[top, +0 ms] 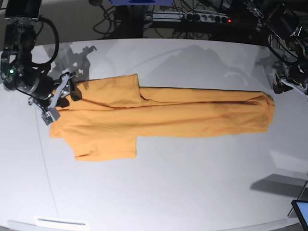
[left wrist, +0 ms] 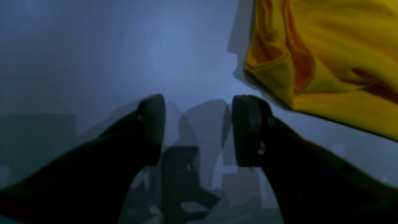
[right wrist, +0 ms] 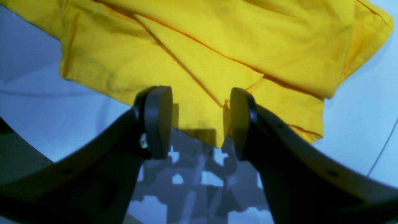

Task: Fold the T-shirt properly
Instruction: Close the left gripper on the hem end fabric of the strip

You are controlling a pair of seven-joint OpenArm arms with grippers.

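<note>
The orange-yellow T-shirt [top: 159,118] lies flat across the white table [top: 168,192], folded into a long band with its sleeves at the left end. My right gripper [top: 62,101] hovers at that left end by the upper sleeve. In the right wrist view it [right wrist: 200,121] is open, and the T-shirt [right wrist: 217,46] has an edge and seam lying under the gap. My left gripper [top: 279,88] sits just off the shirt's right end. In the left wrist view it [left wrist: 199,130] is open over bare table, the T-shirt [left wrist: 326,56] lying at the upper right beside its right finger.
Cables and a power strip [top: 192,17] run along the back edge of the table. A dark screen corner [top: 302,211] shows at the bottom right. Both arm bodies stand at the table's far corners.
</note>
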